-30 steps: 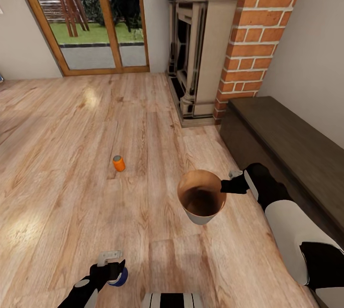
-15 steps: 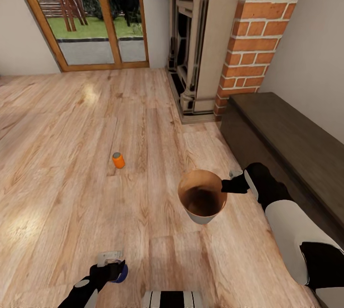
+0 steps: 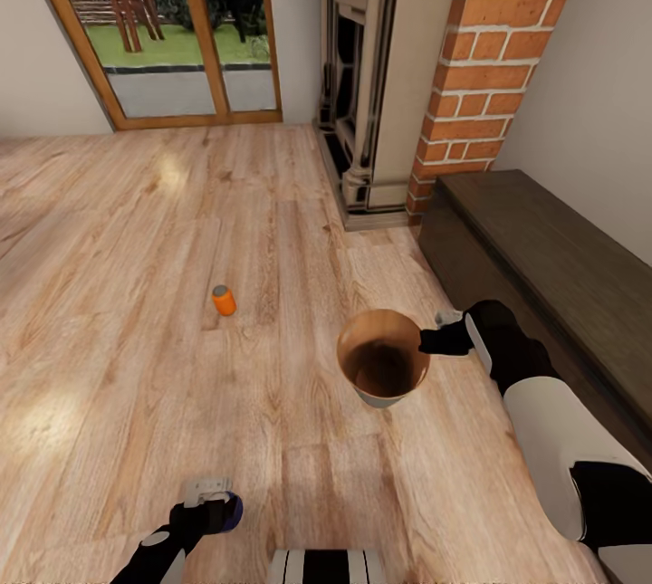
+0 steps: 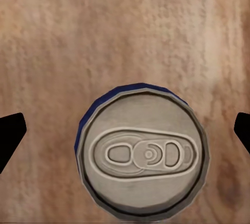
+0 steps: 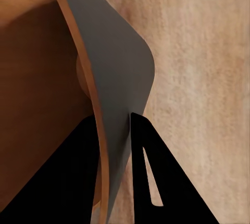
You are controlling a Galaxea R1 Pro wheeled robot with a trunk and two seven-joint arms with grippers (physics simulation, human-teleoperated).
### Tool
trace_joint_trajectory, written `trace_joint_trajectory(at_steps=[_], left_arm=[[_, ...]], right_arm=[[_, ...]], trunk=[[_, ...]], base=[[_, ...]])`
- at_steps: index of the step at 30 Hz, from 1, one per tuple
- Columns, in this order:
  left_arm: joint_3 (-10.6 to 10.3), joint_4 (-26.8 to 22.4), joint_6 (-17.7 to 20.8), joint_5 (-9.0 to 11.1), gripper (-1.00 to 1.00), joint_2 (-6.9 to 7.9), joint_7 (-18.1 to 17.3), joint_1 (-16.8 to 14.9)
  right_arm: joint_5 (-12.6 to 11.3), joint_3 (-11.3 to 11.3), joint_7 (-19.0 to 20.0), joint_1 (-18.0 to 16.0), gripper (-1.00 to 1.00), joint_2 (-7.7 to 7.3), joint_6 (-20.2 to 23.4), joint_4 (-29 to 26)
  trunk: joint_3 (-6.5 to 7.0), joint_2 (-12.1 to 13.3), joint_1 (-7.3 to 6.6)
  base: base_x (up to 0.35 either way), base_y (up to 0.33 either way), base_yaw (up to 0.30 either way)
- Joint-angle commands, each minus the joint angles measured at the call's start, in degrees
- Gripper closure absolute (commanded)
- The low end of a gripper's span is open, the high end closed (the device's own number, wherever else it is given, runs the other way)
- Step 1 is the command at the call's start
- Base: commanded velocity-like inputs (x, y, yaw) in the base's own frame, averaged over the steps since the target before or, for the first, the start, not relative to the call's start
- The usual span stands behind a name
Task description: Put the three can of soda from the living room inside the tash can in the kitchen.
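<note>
Landmark: the brick fireplace (image 3: pixel 412 77), standing at the far wall beside the glazed wooden doors (image 3: pixel 172 27).
Floor: light wood floor (image 3: pixel 136 367) running from the fireplace toward the robot.
Orange can of soda: the orange can of soda (image 3: pixel 224 300) stands upright on the floor, well out from the fireplace hearth toward the robot and apart from both arms.
Tash can: the tash can (image 3: pixel 383 358) is held off the floor, nearer the robot than the fireplace foot, its mouth tipped toward the head camera so the brown inside shows; in the right wrist view its grey wall (image 5: pixel 117 67) and tan rim curve away from the fingers.
Right hand: the right hand (image 3: pixel 431 344) is closed on the rim of the tash can; the right wrist view shows one dark finger inside the bucket and the other finger (image 5: pixel 156 172) outside it, the wall pinched between them.
Blue can of soda: the blue can of soda (image 3: pixel 228 512) is low in the head view, far from the fireplace; the left wrist view shows its grey top and pull tab (image 4: pixel 143 153) end-on, with wood floor behind.
Left hand: the left hand (image 3: pixel 213 512) is at the blue can; its fingertips (image 4: pixel 10 133) stand well clear of the can on either side in the wrist view, so I cannot tell whether it has a grip.
Dark bench: a dark wooden bench (image 3: pixel 552 258) runs from the fireplace's brick side along the wall, beside the right arm.
</note>
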Motion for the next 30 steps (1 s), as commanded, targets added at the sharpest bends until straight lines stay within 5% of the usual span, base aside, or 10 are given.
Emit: trace_joint_trajectory(at_steps=[1,10,30], left_arm=[[0.00,0.01,0.00,0.00,-1.00,0.00,0.01,0.00],[0.00,0.11,0.00,0.00,-1.00,0.00,0.02,-0.04],[0.04,-0.20,-0.15,0.06,-1.00,0.00,-0.25,0.01]], right_arm=[[-1.04,-0.03,0.25,-0.02,1.00,0.00,0.18,-0.14],[-1.04,0.06,0.20,-0.02,1.00,0.00,0.18,-0.68],[-1.04,0.15,0.28,-0.02,1.00,0.04,0.18,-0.75]], trunk=[[-0.22,-0.02,0.02],[-2.22,-0.14,0.25],[-2.22,-0.14,0.25]], base=[[0.000,0.000,0.000],[0.000,0.000,0.000],[0.000,0.000,0.000]])
